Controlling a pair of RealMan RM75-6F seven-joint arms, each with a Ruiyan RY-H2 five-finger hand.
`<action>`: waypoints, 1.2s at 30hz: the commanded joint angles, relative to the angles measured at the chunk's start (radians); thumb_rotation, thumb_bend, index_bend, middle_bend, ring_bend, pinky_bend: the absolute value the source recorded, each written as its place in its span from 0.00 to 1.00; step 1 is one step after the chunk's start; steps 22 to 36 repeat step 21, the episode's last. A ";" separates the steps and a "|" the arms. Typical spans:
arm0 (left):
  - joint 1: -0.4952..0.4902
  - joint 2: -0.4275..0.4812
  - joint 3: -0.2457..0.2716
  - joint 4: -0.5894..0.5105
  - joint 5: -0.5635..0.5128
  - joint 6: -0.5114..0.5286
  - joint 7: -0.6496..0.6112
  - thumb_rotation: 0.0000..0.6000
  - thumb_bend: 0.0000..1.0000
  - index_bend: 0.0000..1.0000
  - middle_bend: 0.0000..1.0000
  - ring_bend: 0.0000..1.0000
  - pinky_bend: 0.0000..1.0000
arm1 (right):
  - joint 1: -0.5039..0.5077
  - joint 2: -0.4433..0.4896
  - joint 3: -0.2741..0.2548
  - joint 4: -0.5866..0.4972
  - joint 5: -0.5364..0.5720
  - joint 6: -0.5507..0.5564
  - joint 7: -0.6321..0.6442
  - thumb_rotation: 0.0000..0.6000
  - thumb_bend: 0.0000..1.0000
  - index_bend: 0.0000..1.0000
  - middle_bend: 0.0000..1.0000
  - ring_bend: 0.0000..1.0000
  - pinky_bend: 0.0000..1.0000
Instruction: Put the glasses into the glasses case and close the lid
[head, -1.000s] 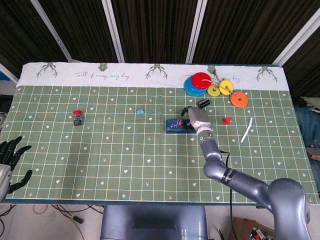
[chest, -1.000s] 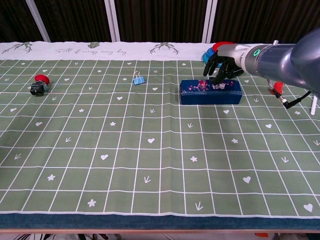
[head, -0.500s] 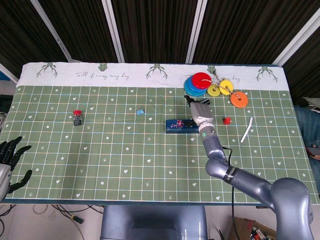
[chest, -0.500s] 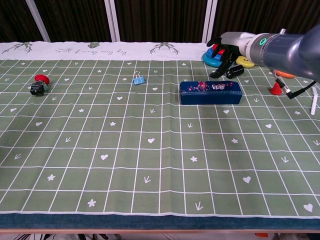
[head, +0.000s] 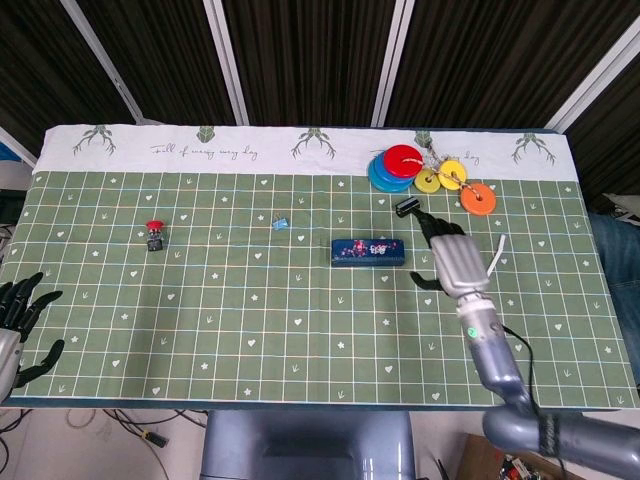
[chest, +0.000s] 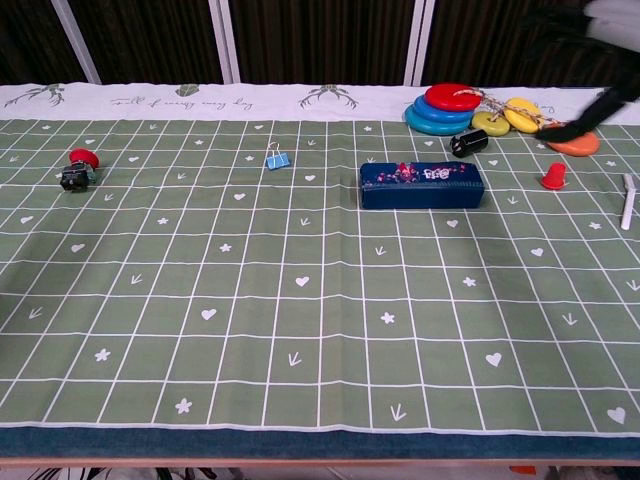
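Note:
The dark blue glasses case (head: 368, 250) lies shut near the middle of the green mat, and in the chest view the case (chest: 421, 186) shows its lid down. No glasses are visible outside it. My right hand (head: 455, 256) hovers to the right of the case, apart from it, with fingers spread and nothing in it. In the chest view the right hand (chest: 598, 96) is a blur at the top right corner. My left hand (head: 20, 310) hangs at the mat's near left edge, fingers apart and empty.
Behind the case lie a small black cylinder (head: 407, 207), stacked red and blue discs (head: 394, 167), yellow discs (head: 440, 177) and an orange disc (head: 478, 199). To the right are a red cone (chest: 553, 177) and a white stick (head: 493, 258). A blue clip (head: 281, 224) and a red-capped button (head: 154, 235) lie to the left.
My right hand has lifted off the case and swung away to the right and toward me. The case stays shut in place. The left hand has not moved.

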 joint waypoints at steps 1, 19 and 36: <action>0.001 -0.003 0.001 0.000 0.007 0.005 0.005 1.00 0.34 0.17 0.00 0.00 0.00 | -0.181 0.132 -0.165 -0.095 -0.172 0.160 0.042 1.00 0.22 0.03 0.13 0.18 0.23; -0.002 -0.005 -0.003 0.017 0.034 0.033 -0.004 1.00 0.34 0.13 0.00 0.00 0.00 | -0.497 0.075 -0.277 0.121 -0.463 0.532 0.000 1.00 0.20 0.02 0.07 0.13 0.21; -0.004 0.000 -0.001 0.012 0.033 0.027 -0.012 1.00 0.34 0.13 0.00 0.00 0.00 | -0.504 0.076 -0.268 0.114 -0.465 0.533 -0.008 1.00 0.20 0.02 0.07 0.13 0.21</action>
